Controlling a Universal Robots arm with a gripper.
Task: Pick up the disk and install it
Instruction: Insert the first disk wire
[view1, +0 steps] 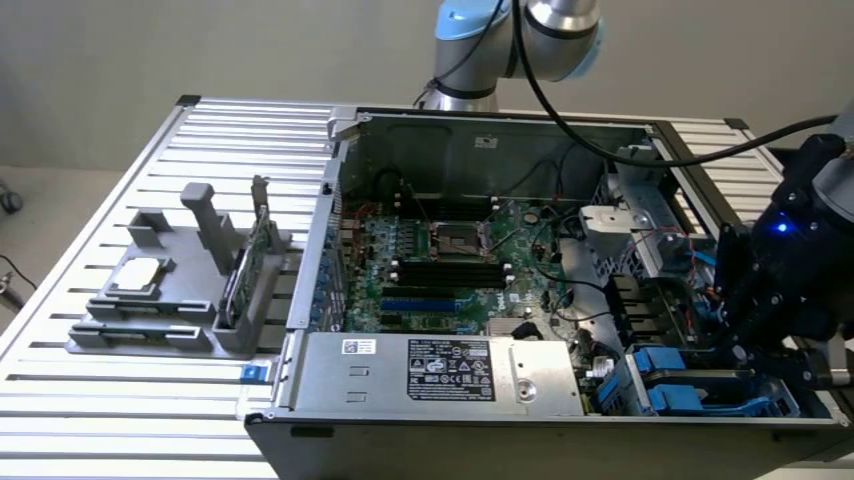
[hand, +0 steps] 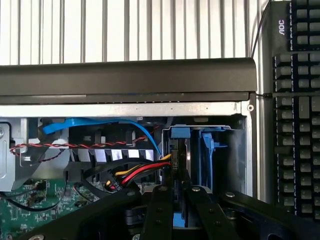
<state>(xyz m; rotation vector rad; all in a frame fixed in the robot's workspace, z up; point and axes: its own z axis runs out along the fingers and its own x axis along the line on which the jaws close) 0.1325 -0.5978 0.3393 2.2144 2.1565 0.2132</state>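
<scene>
- where the arm (view1: 534, 40) reaches over the open computer case (view1: 507, 140), its black wrist hangs at the case's front corner on the exterior view's right, bent down into the drive bays.
- seen from the wrist, the gripper (hand: 175, 202) has its two black fingers (hand: 159, 210) drawn close together on a thin upright edge between them; this looks like the disk (hand: 176, 155), standing on edge in its blue carrier frame, partway into a bay.
- beside it in the same corner stands one more blue carrier (hand: 207, 155), just next to the held one; in the exterior view, blue tabs (view1: 661, 365) show at the bay fronts.
- one bundle of red, yellow and black wires (hand: 140, 172) and one blue flat cable (hand: 100, 125) run just beside the bay.
- one motherboard (view1: 441, 260) covers the case floor, and one grey power supply (view1: 454, 370) with a label lies along the near edge.
- one grey parts stand (view1: 174, 290) sits on the slatted table (view1: 107, 400), near its edge on the exterior view's left, holding one small silver chip (view1: 140, 275) and one upright green card (view1: 247, 270).
- one dark keyboard (hand: 297, 100) lies on the table outside the case wall.
</scene>
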